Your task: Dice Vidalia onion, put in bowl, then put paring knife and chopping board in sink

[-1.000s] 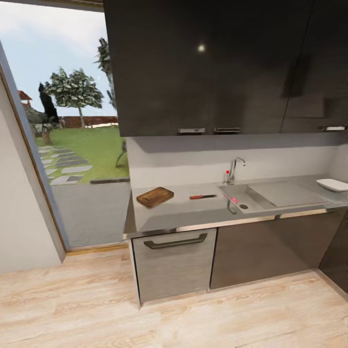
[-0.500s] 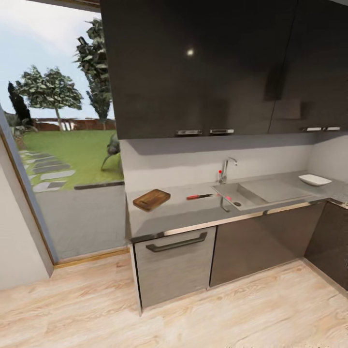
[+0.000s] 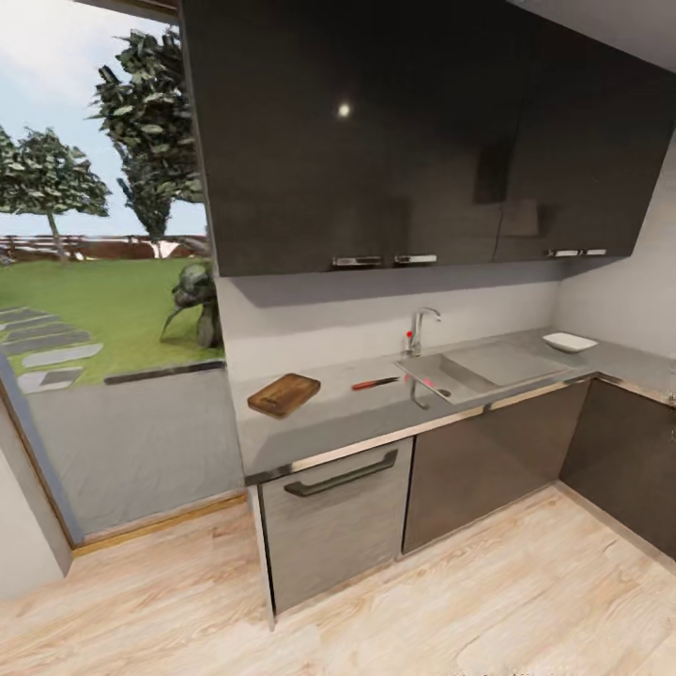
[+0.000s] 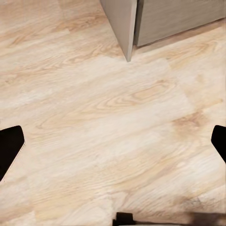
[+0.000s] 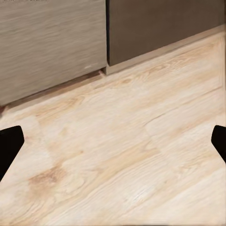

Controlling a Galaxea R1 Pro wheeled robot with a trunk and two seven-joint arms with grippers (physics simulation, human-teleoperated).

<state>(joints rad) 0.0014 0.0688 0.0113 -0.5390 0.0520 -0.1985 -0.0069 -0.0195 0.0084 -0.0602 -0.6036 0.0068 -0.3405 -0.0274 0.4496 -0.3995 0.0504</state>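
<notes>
I stand off from the worktop (image 3: pixel 376 418), both claws (image 4: pixel 113 141) (image 5: pixel 113 141) spread apart and empty over the floor (image 4: pixel 108 117), because the onion (image 3: pixel 427 382) lies in the sink (image 3: pixel 451 376), board (image 3: pixel 284 394) and knife (image 3: pixel 376 383) beside it.

Domestic kitchen, as I see it from my head camera. Fittings: dark glossy wall cabinets (image 3: pixel 376 141); grey worktop (image 3: pixel 357 418); metal sink (image 3: pixel 451 374) with chrome tap (image 3: pixel 420 327); grey lower cabinets (image 3: pixel 338 526); pale wood floor (image 3: pixel 451 601). Loose items: chopping board (image 3: pixel 284 394), red-handled knife (image 3: pixel 376 383), white bowl (image 3: pixel 569 343). Large window (image 3: pixel 94 282) onto lawn and trees.
</notes>
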